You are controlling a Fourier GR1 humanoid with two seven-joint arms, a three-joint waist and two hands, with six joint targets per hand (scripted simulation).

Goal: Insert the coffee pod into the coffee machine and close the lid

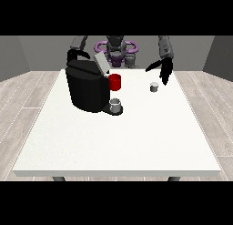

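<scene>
A small grey coffee pod stands on the white table right of centre. The hand at the view's right hangs just above and behind the pod, its fingers spread open, one reaching left and the others curving down, apart from the pod. A black coffee machine stands at the left with its grey lid tilted up. The hand at the view's left shows only partly behind the machine's top; how it is held is hidden.
A red pod holder is fixed to the machine's right side. A grey cup sits on the machine's drip tray in front. The table's front edge runs near the picture's bottom.
</scene>
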